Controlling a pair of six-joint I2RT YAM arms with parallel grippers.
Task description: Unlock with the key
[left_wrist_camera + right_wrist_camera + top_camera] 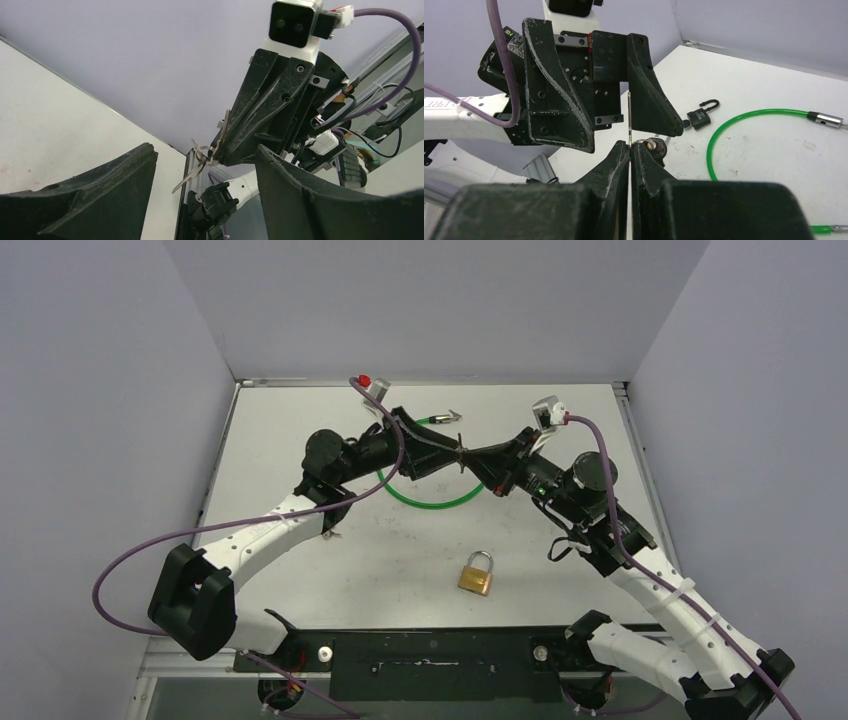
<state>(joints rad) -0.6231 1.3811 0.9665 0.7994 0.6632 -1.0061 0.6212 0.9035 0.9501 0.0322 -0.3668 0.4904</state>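
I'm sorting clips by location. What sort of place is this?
Probably a robotics lab test cell: a white table boxed in by plain walls, two robot arms bolted at its near edge, and a padlock and green cable laid out.

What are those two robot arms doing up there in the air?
The right gripper is pinched shut on some keys on a ring and holds them up above the table. The left gripper faces it with its fingers open on either side of the keys, not gripping them. It looks like a hand-over. The brass padlock lies on the table below, apparently locked, and nobody is touching it.
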